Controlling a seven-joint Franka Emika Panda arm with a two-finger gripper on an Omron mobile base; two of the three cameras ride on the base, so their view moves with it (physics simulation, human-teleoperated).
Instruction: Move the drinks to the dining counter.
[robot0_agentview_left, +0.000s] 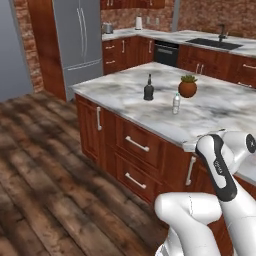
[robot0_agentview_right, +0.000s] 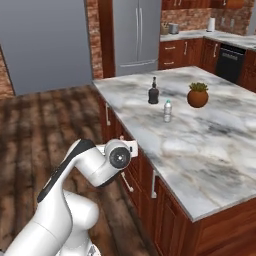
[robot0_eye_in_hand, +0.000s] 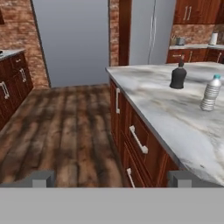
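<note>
Two drinks stand on the marble island (robot0_agentview_left: 220, 112): a squat black narrow-necked bottle (robot0_agentview_left: 148, 89) (robot0_agentview_right: 153, 92) (robot0_eye_in_hand: 178, 76) and a clear plastic water bottle (robot0_agentview_left: 176, 103) (robot0_agentview_right: 167, 111) (robot0_eye_in_hand: 211, 92). They are a little apart, both upright. My gripper (robot0_eye_in_hand: 111, 179) is open and holds nothing, its fingertips (robot0_eye_in_hand: 43, 178) wide apart. It hovers beside the island's near edge, at counter height, well short of both bottles. The dining counter (robot0_agentview_left: 175, 36) with its black sink (robot0_agentview_left: 212, 44) and faucet (robot0_agentview_left: 221, 32) runs along the back wall.
A terracotta pot with a green plant (robot0_agentview_left: 188, 87) (robot0_agentview_right: 198, 96) stands just behind the water bottle. The island's drawer fronts (robot0_eye_in_hand: 138, 140) are close on the hand's right. A steel fridge (robot0_agentview_left: 80, 35) stands at the back. Open wood floor (robot0_agentview_left: 45, 165) lies to the left.
</note>
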